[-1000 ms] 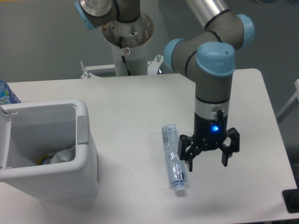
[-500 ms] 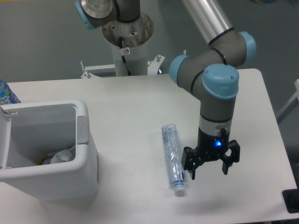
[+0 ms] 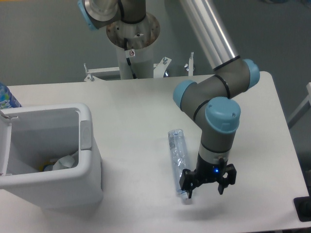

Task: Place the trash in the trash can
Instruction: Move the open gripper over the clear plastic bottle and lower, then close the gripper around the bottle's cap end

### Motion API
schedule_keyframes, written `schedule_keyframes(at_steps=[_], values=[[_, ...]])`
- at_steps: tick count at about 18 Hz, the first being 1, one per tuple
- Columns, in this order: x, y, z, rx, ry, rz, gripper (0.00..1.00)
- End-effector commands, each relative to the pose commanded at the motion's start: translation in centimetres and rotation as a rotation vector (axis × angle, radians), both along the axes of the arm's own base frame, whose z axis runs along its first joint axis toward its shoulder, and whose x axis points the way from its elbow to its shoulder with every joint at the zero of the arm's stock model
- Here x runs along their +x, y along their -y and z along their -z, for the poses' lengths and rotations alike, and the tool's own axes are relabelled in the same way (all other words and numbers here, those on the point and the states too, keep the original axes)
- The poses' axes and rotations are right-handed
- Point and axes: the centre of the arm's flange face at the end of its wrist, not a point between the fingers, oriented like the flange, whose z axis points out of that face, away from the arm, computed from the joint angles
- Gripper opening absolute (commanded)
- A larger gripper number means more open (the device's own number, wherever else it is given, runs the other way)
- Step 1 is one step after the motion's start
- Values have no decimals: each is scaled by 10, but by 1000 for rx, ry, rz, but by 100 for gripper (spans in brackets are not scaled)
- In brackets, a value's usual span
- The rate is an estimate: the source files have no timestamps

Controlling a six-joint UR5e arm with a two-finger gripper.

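One crushed clear plastic bottle (image 3: 179, 161) lies on the white table (image 3: 136, 107), its length running from far to near, with the cap end at the near side. One white trash can (image 3: 48, 155) stands at the left edge of the table, open at the top, with a grey rectangular patch on its right wall. Inside it, low against the near wall, sits one crumpled white wrapper (image 3: 64, 161); its print cannot be made out. One bright blue bottle (image 3: 7, 98) peeks in at the far left, beyond the can.

One arm reaches down from the far side, and its gripper (image 3: 207, 186) hangs over the table at the near end of the crushed bottle. The jaws are spread apart and hold nothing. The left finger shows right by the bottle's cap end in the picture; whether it touches it cannot be told. The right finger stands off to the right over bare table. So the bottle lies just left of the gap between the jaws, not within it, and well apart from the trash can.
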Motion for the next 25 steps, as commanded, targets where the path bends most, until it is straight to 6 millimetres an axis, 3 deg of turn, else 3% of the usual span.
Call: schedule_keyframes(at_steps=[7,15,20,25], values=[[19,-16,34,-90,-12,14,100],[21,-17,44,-119,-16,13,99],[24,-19,50,-150,-34,10,84],[25,-19,48,-149,-34,7,62]])
